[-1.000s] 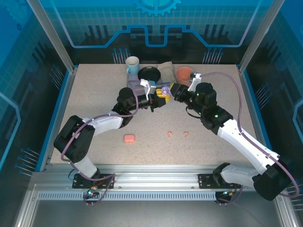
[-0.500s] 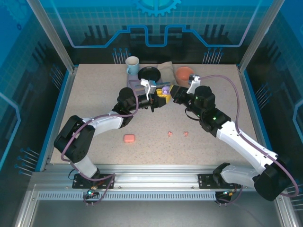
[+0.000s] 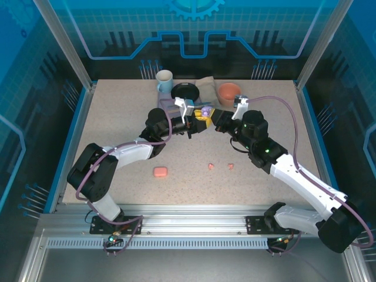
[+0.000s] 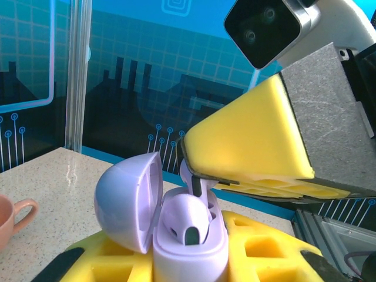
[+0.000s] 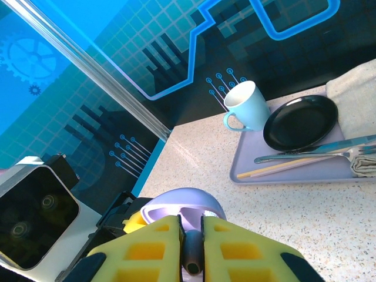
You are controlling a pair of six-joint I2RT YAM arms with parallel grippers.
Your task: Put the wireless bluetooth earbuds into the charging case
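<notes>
My left hand (image 3: 195,121) pinches the open lilac charging case (image 4: 189,258) between its yellow pads, just above the middle of the top view. My right hand (image 5: 191,228) is pinching the dark stem of a lilac earbud (image 4: 185,218) that sits in the case's well. Two pink earbuds (image 3: 210,167) lie on the desk (image 3: 117,117) at lower centre, with a pink case (image 3: 160,171) to their left.
</notes>
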